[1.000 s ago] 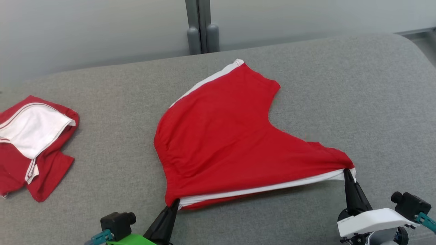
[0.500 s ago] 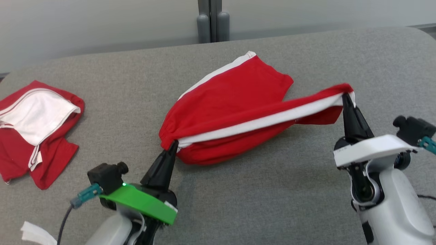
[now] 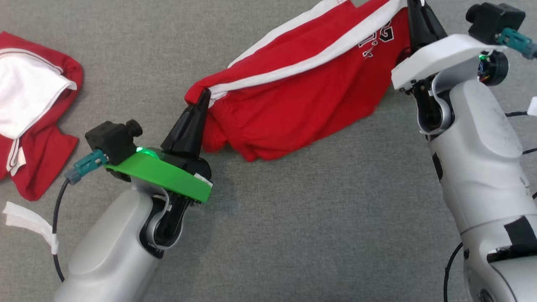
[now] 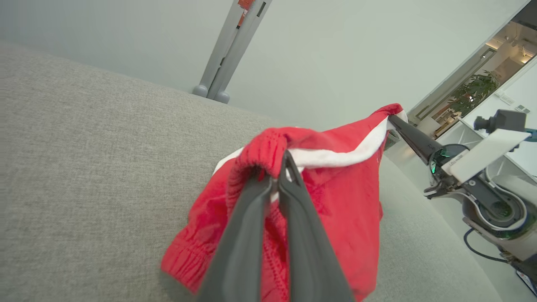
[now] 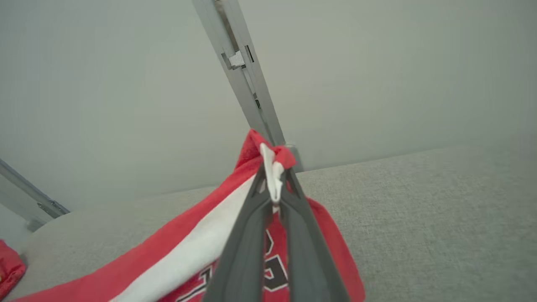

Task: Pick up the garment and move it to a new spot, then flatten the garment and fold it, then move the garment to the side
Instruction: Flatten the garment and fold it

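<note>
Lifted since a second ago: the red garment, which lay spread flat, now hangs as a sagging band between your two grippers. The head camera has also tipped down, so ignore the overall shift.

You have the left gripper clamped on the gathered elastic end, fingers pressed together with red cloth bunched over the tips. You have the right gripper clamped on the other end, at the top edge of the head view, with white cloth pinched between its fingers.

Between them the white stripe sags from one gripper to the other. You can see black-and-white lettering on the red cloth just below the right gripper. Below the stripe the cloth droops toward the grey fabric surface; you cannot tell whether the lowest folds touch it.

You are holding the piece over the middle of that surface, well in from the far edge seen in the wrist views. Off toward the left side lies a second red-and-white garment, crumpled and well apart from the held one. Near it a white tape strip sits by the left arm's black cable. Behind the far edge a grey post stands against a pale wall.
</note>
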